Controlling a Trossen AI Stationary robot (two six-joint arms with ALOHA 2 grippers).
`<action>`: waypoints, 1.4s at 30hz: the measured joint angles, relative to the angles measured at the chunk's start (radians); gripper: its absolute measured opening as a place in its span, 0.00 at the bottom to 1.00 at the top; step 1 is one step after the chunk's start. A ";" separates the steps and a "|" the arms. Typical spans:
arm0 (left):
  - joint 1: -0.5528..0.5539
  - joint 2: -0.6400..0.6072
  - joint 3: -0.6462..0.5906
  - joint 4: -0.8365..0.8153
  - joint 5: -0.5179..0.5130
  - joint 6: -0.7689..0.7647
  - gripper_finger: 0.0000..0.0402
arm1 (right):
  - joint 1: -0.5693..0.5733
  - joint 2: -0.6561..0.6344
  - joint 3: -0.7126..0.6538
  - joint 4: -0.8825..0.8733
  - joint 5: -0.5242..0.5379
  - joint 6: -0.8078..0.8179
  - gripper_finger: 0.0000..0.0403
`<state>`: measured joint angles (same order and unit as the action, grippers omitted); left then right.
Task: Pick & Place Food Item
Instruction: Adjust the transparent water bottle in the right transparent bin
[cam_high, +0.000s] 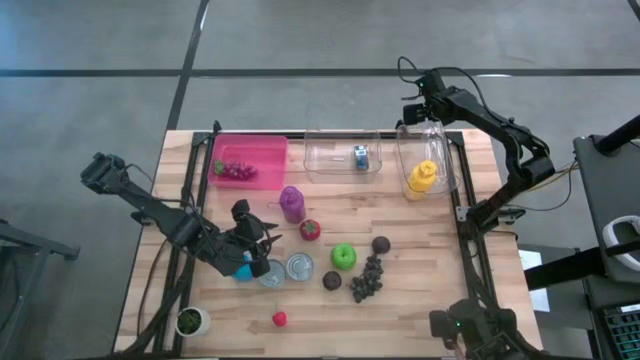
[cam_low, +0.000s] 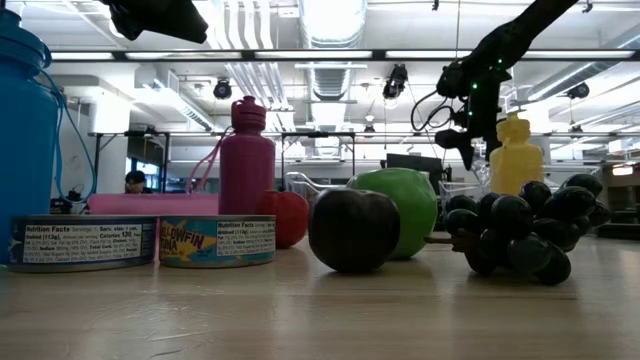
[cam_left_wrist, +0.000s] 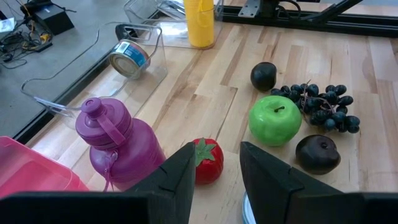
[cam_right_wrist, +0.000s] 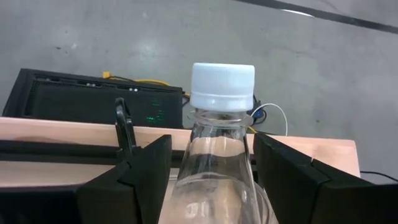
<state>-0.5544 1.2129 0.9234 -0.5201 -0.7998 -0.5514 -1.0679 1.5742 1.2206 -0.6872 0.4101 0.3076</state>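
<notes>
Clear bottle (cam_right_wrist: 219, 155) is sitting between the right end effector's (cam_right_wrist: 214, 177) parted fingers at twelve o'clock, probably about to be grasped; left end effector (cam_left_wrist: 214, 180) is hovering apart, empty.

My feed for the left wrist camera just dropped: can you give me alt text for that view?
The left gripper hangs open and empty over the wooden table, its dark fingers framing a red tomato beside a purple bottle. Beyond lie a green apple, two dark plums, black grapes, a can in a clear bin and a yellow bottle.
</notes>
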 joint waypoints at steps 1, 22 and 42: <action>0.000 0.000 0.000 0.000 0.000 0.000 0.32 | 0.000 0.000 0.000 0.002 0.000 0.005 0.56; 0.000 0.000 0.000 0.000 0.000 0.000 0.32 | -0.003 0.000 -0.036 0.070 0.009 0.006 0.50; 0.000 0.000 0.000 0.000 0.000 0.000 0.33 | -0.002 0.000 -0.039 0.075 0.009 0.005 0.40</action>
<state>-0.5545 1.2129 0.9234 -0.5201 -0.8000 -0.5510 -1.0702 1.5742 1.1816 -0.6125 0.4194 0.3130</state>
